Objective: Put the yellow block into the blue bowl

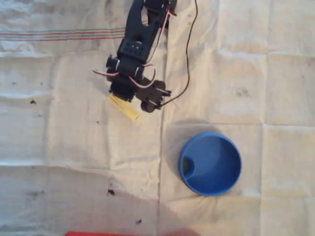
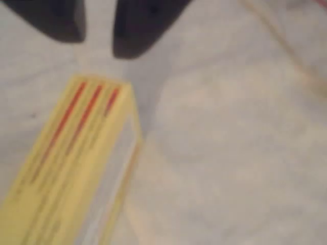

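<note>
The yellow block (image 1: pixel 125 109) lies flat on the white cloth, slanting from upper left to lower right. Its upper-left end sits under my black gripper (image 1: pixel 123 98). In the wrist view the yellow block (image 2: pixel 76 168) shows reddish lines on its top face, and its near end lies just below my gripper (image 2: pixel 99 35). The two dark fingertips (image 2: pixel 138 30) stand a little apart, with bare cloth in the gap and nothing held. The blue bowl (image 1: pixel 216 147) stands upright to the lower right of the block, about a bowl's width away.
A creased white cloth (image 1: pixel 64 147) covers the table, with a few dark specks (image 1: pixel 110 191). A black cable (image 1: pixel 187 64) runs down from the arm's base to the gripper. A red strip (image 1: pixel 98 233) shows at the bottom edge.
</note>
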